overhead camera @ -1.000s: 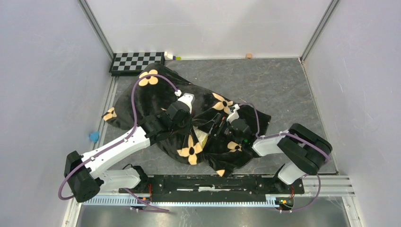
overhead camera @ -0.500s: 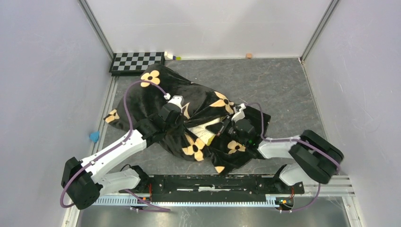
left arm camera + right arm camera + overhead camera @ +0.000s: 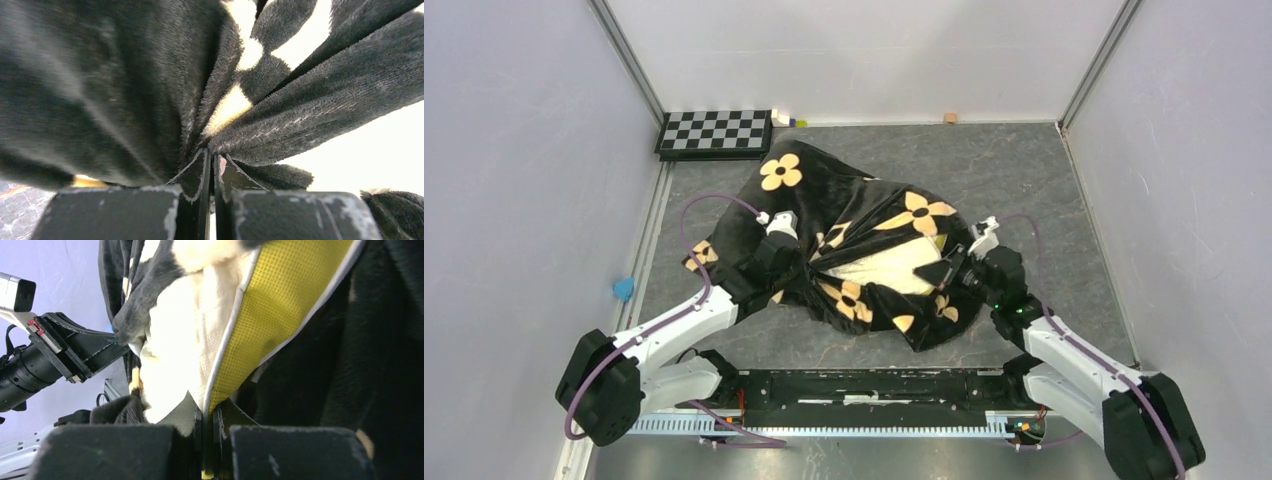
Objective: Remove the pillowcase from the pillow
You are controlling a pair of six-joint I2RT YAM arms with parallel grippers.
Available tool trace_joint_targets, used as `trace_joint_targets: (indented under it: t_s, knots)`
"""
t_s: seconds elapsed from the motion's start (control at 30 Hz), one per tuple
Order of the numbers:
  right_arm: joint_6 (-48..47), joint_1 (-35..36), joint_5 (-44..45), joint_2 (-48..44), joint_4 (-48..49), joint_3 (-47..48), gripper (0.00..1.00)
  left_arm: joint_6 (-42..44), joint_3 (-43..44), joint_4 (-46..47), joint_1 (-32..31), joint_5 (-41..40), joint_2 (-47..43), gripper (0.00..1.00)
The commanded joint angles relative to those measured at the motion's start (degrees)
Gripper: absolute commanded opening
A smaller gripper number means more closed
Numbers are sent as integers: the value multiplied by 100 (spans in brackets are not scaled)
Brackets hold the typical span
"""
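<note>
The black plush pillowcase with tan flowers lies bunched in the middle of the floor. Cream pillow shows through its opening. My left gripper is shut on a gathered fold of the pillowcase on the bundle's left side; the jaws pinch the black fabric, which fans out from them. My right gripper is on the right side of the opening. Its jaws are shut on the pillow's yellow corner and pale piping, with the pillowcase beside it.
A black-and-white checkerboard lies at the back left with a small white and green item next to it. A tan block sits by the back wall, a blue object by the left rail. Grey walls close in on three sides.
My right gripper has shut on the pillow's corner and pulled back to the right. The bundle shifted right and more cream pillow shows. The left gripper kept its hold on the fabric.
</note>
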Motion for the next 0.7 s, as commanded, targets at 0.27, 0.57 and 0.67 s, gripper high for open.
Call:
trace_joint_targets:
  t_s: [0.27,0.57,0.67]
  knots:
    - [-326,-1398,-1236,-460,-1,-27,0,343,-10,-68,261,351,-762,30]
    - [172,-787,-418,-57,453,311,0,72,708,-120,-1457,733,-1136,81]
    - [489,-558,-120,115,727,392,0,-331,708,-116,-2000,603,-1052,88]
